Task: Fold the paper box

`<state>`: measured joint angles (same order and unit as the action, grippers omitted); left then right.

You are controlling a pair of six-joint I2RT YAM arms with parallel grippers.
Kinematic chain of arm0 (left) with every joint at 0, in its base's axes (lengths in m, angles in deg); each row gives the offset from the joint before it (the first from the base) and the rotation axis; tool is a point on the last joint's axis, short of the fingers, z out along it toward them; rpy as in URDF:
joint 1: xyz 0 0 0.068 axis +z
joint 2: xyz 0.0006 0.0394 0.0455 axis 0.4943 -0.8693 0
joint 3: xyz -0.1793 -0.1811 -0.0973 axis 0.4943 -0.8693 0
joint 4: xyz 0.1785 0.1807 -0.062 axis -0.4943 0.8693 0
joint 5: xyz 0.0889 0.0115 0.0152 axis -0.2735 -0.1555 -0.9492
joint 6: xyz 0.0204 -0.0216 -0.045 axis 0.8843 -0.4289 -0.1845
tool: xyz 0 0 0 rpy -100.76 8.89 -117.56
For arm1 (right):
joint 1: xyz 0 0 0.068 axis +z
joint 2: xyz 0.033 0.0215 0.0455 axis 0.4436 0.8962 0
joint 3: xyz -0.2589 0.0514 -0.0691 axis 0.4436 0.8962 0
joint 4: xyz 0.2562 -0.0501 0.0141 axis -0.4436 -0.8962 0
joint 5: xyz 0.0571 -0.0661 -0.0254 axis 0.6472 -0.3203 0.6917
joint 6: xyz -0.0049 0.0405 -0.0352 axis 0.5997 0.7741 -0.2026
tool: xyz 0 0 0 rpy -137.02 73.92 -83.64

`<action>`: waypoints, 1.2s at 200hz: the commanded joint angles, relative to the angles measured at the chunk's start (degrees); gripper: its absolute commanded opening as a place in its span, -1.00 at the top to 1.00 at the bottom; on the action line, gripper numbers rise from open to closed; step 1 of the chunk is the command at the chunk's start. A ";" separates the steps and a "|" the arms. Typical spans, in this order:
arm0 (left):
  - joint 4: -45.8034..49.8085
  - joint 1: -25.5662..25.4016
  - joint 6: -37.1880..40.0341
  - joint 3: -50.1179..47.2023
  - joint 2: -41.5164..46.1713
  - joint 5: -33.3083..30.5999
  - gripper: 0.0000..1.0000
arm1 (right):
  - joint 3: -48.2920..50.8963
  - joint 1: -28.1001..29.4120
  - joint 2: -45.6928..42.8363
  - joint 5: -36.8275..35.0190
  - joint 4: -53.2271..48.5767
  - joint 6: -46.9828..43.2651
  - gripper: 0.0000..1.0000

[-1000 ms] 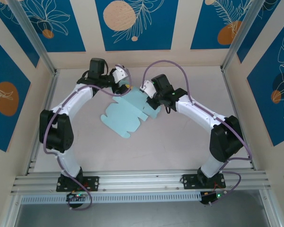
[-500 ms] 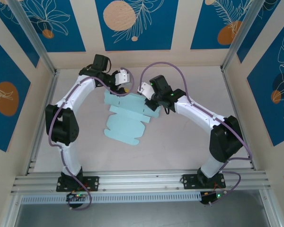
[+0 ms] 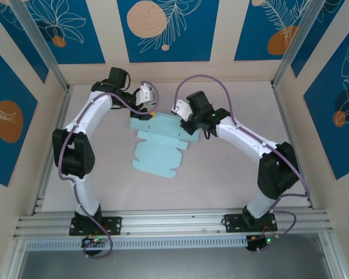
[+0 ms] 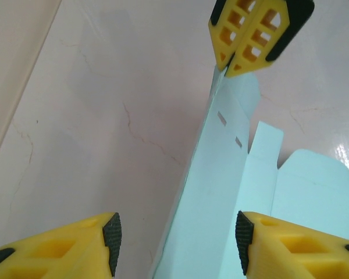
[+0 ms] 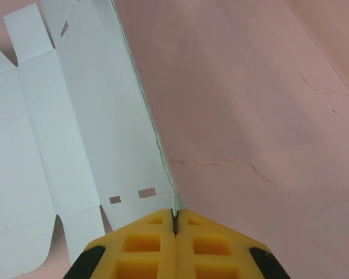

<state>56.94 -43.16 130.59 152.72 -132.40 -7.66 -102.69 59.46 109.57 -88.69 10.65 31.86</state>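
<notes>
Nearest the arm bases, the table [image 3: 221, 174] is bare pink. The paper box [image 3: 157, 148] lies a little left of the middle as a flat, pale blue die-cut sheet. Its rounded flap points toward the near edge and its long panels run toward the far side.

Farther in, the right gripper [image 3: 186, 124] has come in from the right and meets the sheet's far-right edge. The right wrist view shows its yellow fingers [image 5: 151, 238] clenched together on the rim of a long panel, just beside two small slots [image 5: 128, 196]. That panel seems tilted up off the table along the pinched edge, though how high it is cannot be told.

Farthest in, the left gripper [image 3: 152, 111] hangs over the sheet's far-left corner. In the left wrist view its fingers [image 4: 111, 232] are spread wide and grasp nothing. The raised panel edge runs up between them toward the right gripper's closed tips.

By the look of it, the fold has hardly begun: one edge is held, no crease is set, and no wall stands. The next move probably calls for the left gripper to close on the panel's edge or press beside a crease line. The right gripper could then swing the panel over without dragging the thin card across the table.
</notes>
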 commanded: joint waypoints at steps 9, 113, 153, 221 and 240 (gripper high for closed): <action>-0.14 0.29 2.41 -1.69 2.48 -1.86 -0.13 | -0.89 -0.33 -2.37 1.33 0.50 -1.45 1.00; -7.94 -4.03 1.40 -5.22 1.28 -12.25 0.00 | -1.89 -0.42 -2.43 2.24 -0.47 -1.35 1.00; -8.56 -4.88 3.19 -7.84 1.26 -15.43 0.21 | -1.09 -0.82 -3.17 2.85 0.05 -0.95 1.00; -26.92 -7.33 -1.63 -18.30 6.82 -22.42 1.00 | -0.52 -3.37 -4.04 2.17 1.48 1.43 1.00; -34.80 -9.42 -2.96 -22.81 8.31 -25.53 1.00 | -1.08 -4.15 -3.44 1.42 1.05 3.11 1.00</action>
<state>34.73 -50.64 130.28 134.34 -127.11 -28.20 -102.78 56.20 107.32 -87.16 11.51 32.45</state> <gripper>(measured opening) 0.070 0.064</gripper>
